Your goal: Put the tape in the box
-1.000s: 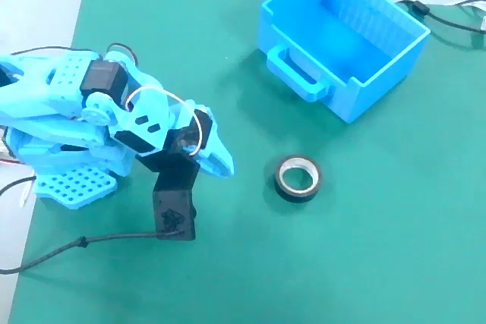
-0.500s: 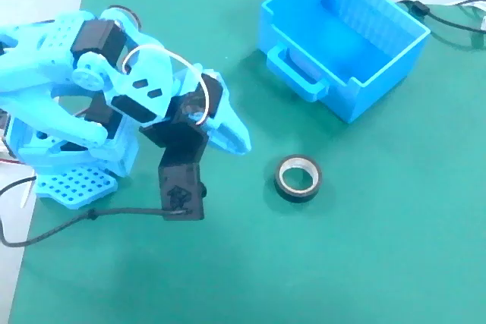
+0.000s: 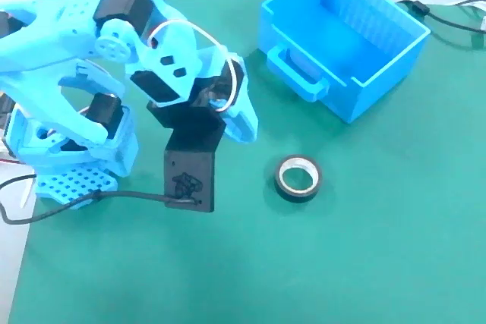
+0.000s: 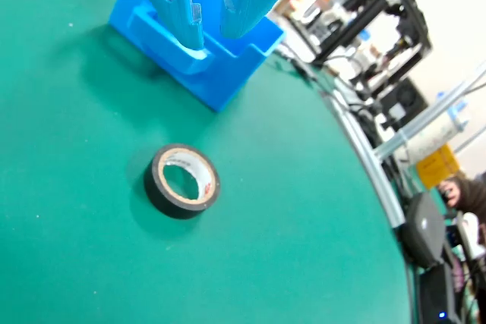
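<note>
The tape [image 3: 298,177] is a small black roll with a pale inner ring, lying flat on the green mat; it also shows in the wrist view [image 4: 182,181]. The box [image 3: 342,36] is a bright blue bin with ribbed walls and a loop handle facing the tape, at the mat's far right; it also shows in the wrist view [image 4: 228,66]. My gripper [image 3: 243,128] hangs on the folded arm, left of the tape and apart from it. In the wrist view the gripper [image 4: 213,39] is empty, its jaws a narrow gap apart, well above the tape.
The blue arm's base [image 3: 72,172] stands at the mat's left edge with a black cable [image 3: 114,196] trailing from it. More cables [image 3: 448,17] lie behind the box. Equipment and stands [image 4: 380,28] sit beyond the mat's edge in the wrist view.
</note>
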You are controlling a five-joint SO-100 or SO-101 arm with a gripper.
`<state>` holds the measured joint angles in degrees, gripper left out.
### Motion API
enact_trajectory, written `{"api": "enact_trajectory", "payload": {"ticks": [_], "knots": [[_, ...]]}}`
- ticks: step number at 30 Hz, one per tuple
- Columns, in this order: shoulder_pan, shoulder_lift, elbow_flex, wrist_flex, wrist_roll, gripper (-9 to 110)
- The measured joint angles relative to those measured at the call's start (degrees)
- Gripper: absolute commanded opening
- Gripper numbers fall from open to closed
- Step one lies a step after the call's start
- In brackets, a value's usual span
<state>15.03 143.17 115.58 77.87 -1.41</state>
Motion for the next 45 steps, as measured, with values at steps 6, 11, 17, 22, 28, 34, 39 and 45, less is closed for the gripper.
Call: {"api": "enact_trajectory", "payload": {"ticks": [6, 11, 17, 22, 28, 34, 39, 45], "knots": [[-1.14, -9.32, -6.33, 3.43, 0.09, 9], [-3.16, -17.14, -10.9, 5.62, 0.09, 14], [-5.8, -25.58, -13.18, 7.82, 0.09, 19], [-6.5, -30.67, -13.18, 7.82, 0.09, 23], [-7.21, -37.35, -13.18, 7.47, 0.09, 23], [-7.65, -42.8, -13.18, 4.66, 0.09, 23], [-8.09, -46.67, -13.18, 2.64, 0.09, 23], [-9.23, -51.42, -13.27, -0.35, 0.09, 23]]}}
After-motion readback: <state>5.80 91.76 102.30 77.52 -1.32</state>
